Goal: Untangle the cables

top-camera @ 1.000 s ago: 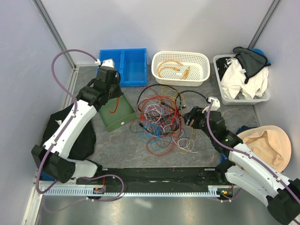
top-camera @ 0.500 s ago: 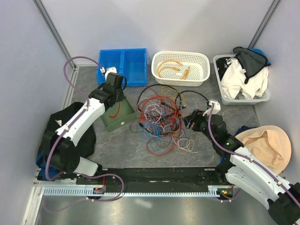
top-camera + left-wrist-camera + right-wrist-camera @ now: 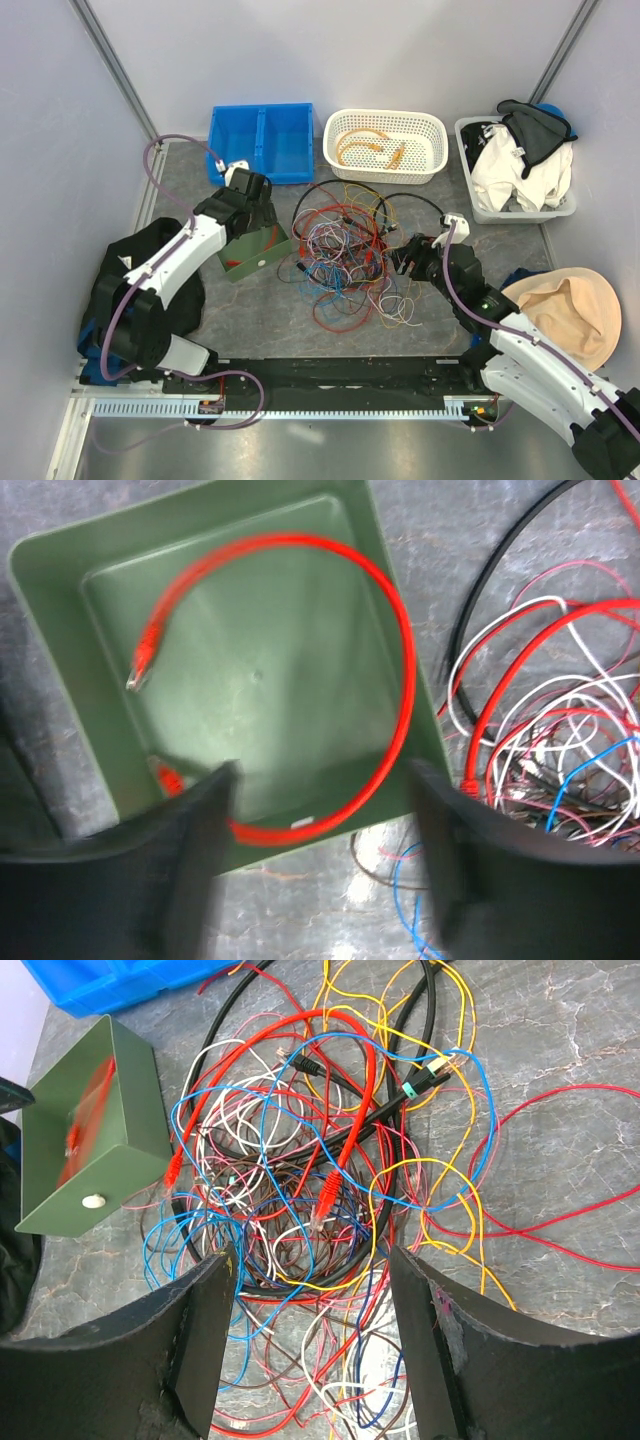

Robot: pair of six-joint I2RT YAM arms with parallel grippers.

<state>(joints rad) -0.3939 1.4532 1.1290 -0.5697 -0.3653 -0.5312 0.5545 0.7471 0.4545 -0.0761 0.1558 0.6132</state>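
Left gripper (image 3: 258,215) hangs over the green tray (image 3: 250,265) in the top view, just left of the cables (image 3: 345,255), which lie in one tangle at mid-table. The right gripper (image 3: 400,260) is at the tangle's right edge. Behind the tangle stand a blue bin (image 3: 262,140) and a white basket (image 3: 385,114) with an orange cable (image 3: 365,148) inside.

From the left wrist, the left gripper (image 3: 322,780) is open, its fingers (image 3: 190,860) wide apart with nothing between them, above the tray's near wall. A red cable (image 3: 403,680) lies in a loop inside the tray (image 3: 260,680), both plugs toward its left side. Part of the tangle (image 3: 540,740) lies just beside the tray on the right.

From the right wrist, the right gripper (image 3: 310,1260) is open too and holds nothing, its fingers (image 3: 200,1340) straddling the tangle (image 3: 320,1150) from above. Red, blue, yellow, white and black wires cross one another there. The tray (image 3: 100,1160) is just left of them, with the bin (image 3: 130,980) beyond.
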